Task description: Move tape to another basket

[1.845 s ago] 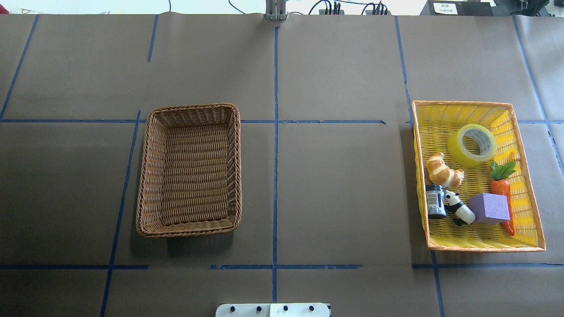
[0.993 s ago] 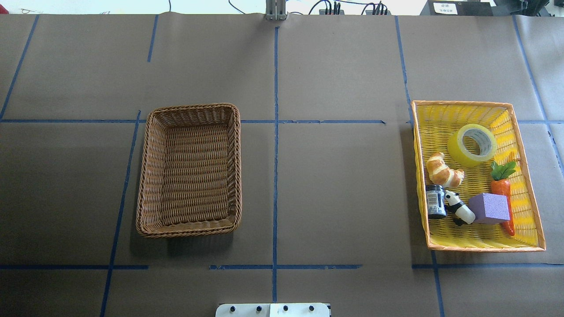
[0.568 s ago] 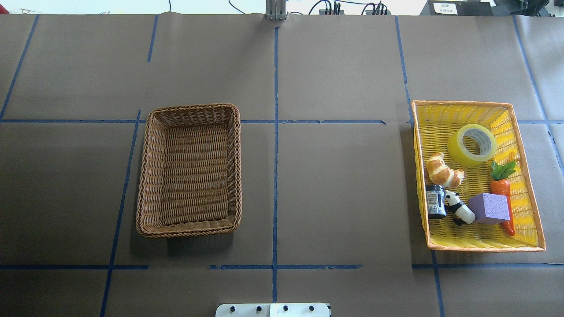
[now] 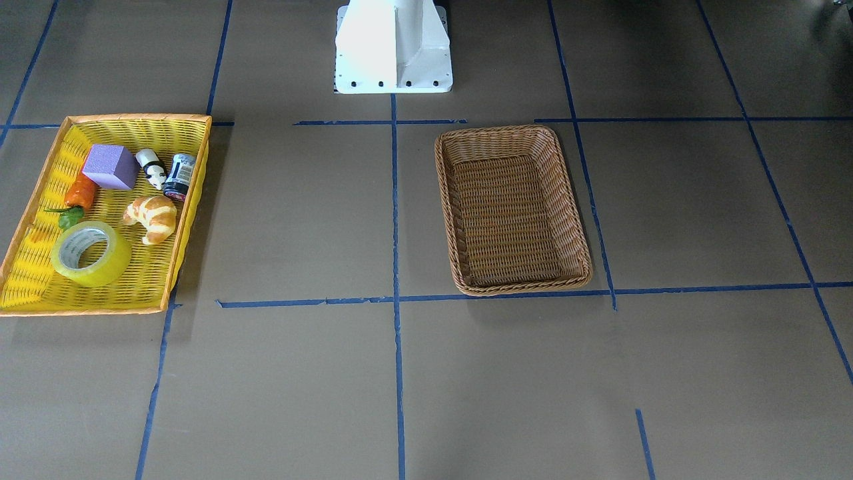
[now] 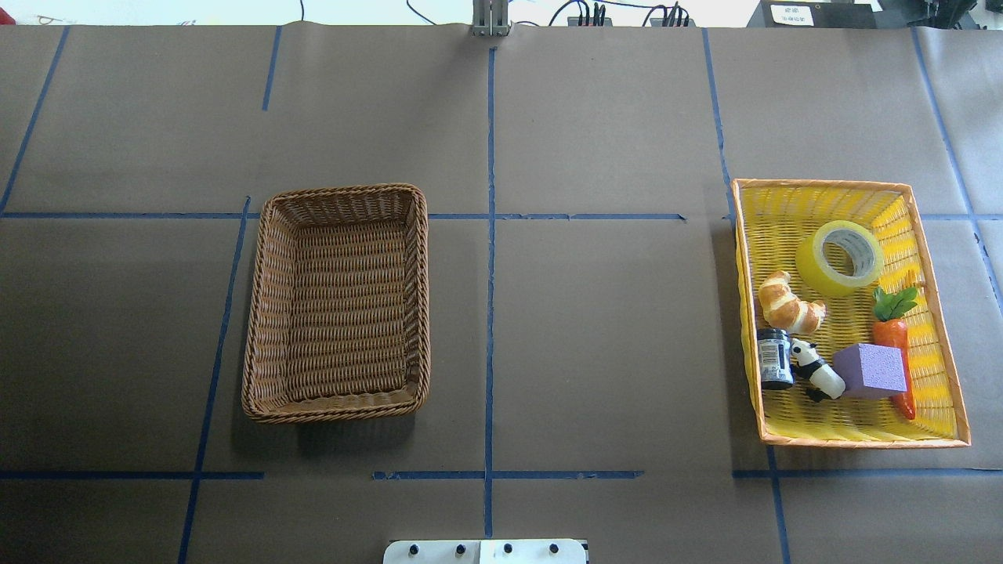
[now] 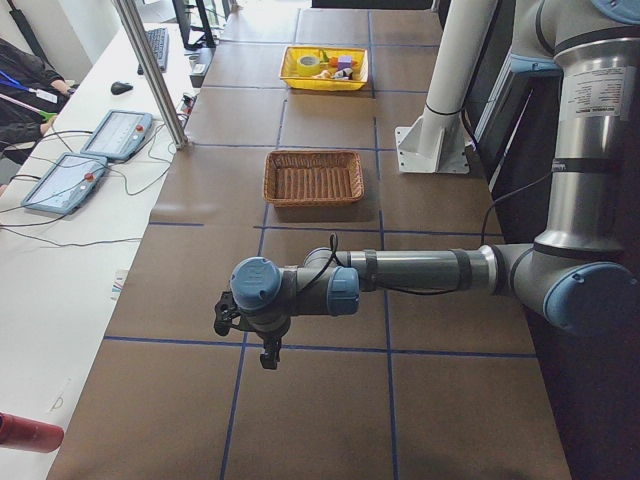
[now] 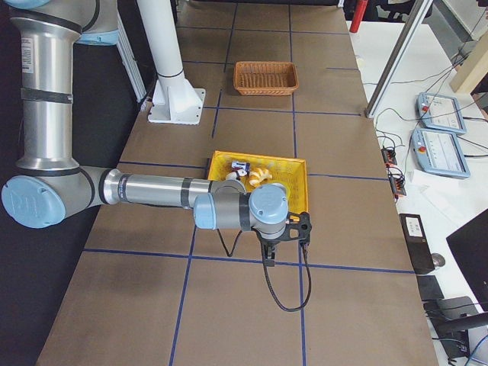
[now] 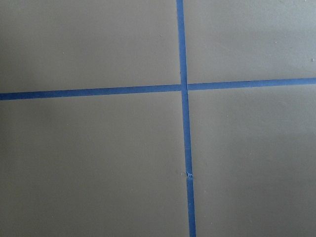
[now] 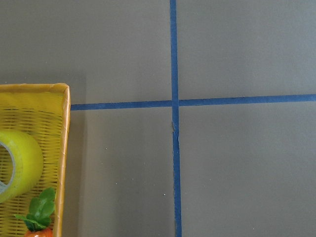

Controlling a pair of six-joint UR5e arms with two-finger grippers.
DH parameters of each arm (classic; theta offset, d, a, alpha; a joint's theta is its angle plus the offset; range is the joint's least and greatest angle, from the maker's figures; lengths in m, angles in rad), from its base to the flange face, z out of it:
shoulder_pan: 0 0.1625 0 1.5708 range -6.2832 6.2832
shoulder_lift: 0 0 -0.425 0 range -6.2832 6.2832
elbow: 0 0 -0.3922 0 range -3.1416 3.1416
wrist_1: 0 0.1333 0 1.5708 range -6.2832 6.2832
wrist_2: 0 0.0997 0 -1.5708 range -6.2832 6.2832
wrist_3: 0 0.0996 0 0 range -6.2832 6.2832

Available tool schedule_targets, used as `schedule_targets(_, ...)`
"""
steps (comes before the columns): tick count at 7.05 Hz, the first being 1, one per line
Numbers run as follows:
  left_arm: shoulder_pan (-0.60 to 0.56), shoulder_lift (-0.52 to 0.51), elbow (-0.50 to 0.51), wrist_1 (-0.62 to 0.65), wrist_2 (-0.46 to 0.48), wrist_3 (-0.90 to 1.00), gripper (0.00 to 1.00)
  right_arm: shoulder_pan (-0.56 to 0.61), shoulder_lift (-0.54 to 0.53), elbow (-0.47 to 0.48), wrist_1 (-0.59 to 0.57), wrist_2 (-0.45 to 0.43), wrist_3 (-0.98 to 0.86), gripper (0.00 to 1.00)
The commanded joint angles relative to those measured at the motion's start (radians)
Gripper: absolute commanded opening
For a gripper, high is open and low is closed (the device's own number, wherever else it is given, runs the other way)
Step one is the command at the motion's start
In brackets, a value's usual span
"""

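The tape (image 5: 815, 266), a yellow-green roll with a white core, lies in the far part of the yellow basket (image 5: 823, 184) at the table's right; it also shows in the front view (image 4: 106, 263) and the right wrist view (image 9: 19, 163). The brown wicker basket (image 5: 345, 190) stands empty left of centre, also seen in the front view (image 4: 500, 130). My left gripper (image 6: 266, 355) hangs over bare table far to the left. My right gripper (image 7: 268, 255) hangs just beyond the yellow basket's outer side. Both show only in side views; both are open.
In the yellow basket, a croissant (image 5: 787, 304), a dark jar (image 5: 775, 359), a toy panda (image 5: 815, 368), a purple block (image 5: 871, 370) and a carrot (image 5: 893, 337) lie near the tape. The robot's white base (image 4: 393, 47) stands at the table's near edge.
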Motion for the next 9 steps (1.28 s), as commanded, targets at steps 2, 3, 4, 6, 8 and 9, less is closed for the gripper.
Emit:
schedule_targets(2,0.001,-0.002,-0.003,-0.003,0.000,0.000,1.00,-0.058,0.012,0.087,-0.006,-0.033,0.007,1.00)
schedule_targets(3,0.000,-0.002,-0.003,-0.003,0.000,0.000,1.00,-0.150,0.054,0.127,-0.012,-0.097,0.008,1.00)
schedule_targets(4,0.001,-0.002,-0.003,-0.003,0.000,0.000,1.00,-0.201,0.105,0.135,-0.008,-0.097,0.009,1.00)
schedule_targets(6,0.000,0.003,-0.001,-0.005,0.000,0.002,1.00,-0.383,0.118,0.132,0.001,-0.152,0.168,1.00)
schedule_targets(8,0.000,0.005,-0.003,-0.005,0.000,0.003,1.00,-0.508,0.151,0.126,0.097,-0.221,0.475,1.00)
schedule_targets(9,0.000,0.003,-0.004,-0.005,0.000,0.003,1.00,-0.526,0.150,0.088,0.188,-0.221,0.575,1.00)
